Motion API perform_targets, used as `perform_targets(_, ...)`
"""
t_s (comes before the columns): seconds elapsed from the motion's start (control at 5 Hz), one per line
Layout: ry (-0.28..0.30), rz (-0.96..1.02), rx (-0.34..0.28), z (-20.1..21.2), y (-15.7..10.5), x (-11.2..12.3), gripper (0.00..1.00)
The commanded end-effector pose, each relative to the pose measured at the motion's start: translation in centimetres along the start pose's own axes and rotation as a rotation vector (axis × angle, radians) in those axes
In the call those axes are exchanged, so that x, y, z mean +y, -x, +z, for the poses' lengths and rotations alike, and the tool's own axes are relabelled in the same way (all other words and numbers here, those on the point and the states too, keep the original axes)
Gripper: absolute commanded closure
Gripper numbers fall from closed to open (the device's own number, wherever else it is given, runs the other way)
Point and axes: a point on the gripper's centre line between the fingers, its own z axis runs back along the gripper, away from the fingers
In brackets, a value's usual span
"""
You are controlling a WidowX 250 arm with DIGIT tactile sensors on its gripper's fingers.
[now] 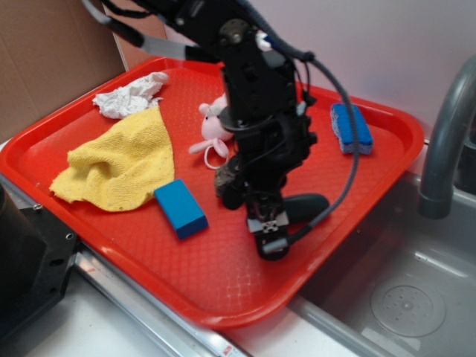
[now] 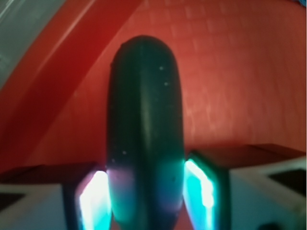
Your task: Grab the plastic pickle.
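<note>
Nearest the wrist camera, the pickle (image 2: 145, 129) is seen lying lengthwise between the two fingers (image 2: 93, 201), its long axis running straight away from the camera toward the tray's rim. Both pads appear pressed against, or just beside, its near end; no gap is resolved on either side. The gripper (image 2: 146, 201) is judged to be clenched on the pickle, though contact force cannot be read.

In the exterior view, the gripper (image 1: 269, 227) is lowered close to the tray (image 1: 223, 297) near its sink-side edge. The pickle (image 1: 301, 206) projects from behind the fingers toward the sink edge, resting on or just above the tray floor; which of the two cannot be told.

Key relation: pickle directly within the jaws, long axis perpendicular to the closing direction. Grasp sits near one end, not the middle, so tilting on lift is judged possible given the smooth, glossy surface.

Tray contents noted:
- blue block (image 1: 181, 208), toward the front edge, well apart from the gripper
- yellow cloth (image 1: 119, 162), left side
- crumpled white paper (image 1: 130, 95), near the far-left corner
- pink toy (image 1: 213, 126), behind the arm
- blue sponge (image 1: 351, 128), near the far-right corner
- brown lump (image 1: 229, 178), just beside the arm, partly hidden

Sink (image 1: 401, 290) beside the tray: nothing seen in it.
</note>
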Motion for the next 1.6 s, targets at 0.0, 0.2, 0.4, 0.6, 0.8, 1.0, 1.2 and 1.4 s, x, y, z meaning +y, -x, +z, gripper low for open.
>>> perform_targets(0.0, -0.007, 0.219, -0.082, 9.2, 1.2, 2.2, 1.00)
perform_targets(0.2, -0.057, 0.432, -0.087, 14.4, 4.8, 3.3, 1.00)
perform_targets(0.4, -0.111, 0.653, -0.066, 17.0, 8.7, 4.8, 1.00)
perform_targets(0.6, -0.137, 0.765, -0.088, 18.6, 11.0, 6.4, 1.00)
perform_targets(0.8, -0.154, 0.792, -0.100, 19.4, 11.2, 7.8, 1.00)
perform_targets(1.0, -0.186, 0.757, -0.085, 19.3, 9.9, 10.2, 1.00)
perform_targets(1.2, -0.185, 0.737, -0.098, 19.2, 9.4, 10.6, 1.00)
perform_targets(1.4, -0.172, 0.725, -0.102, 19.4, 9.6, 10.0, 1.00)
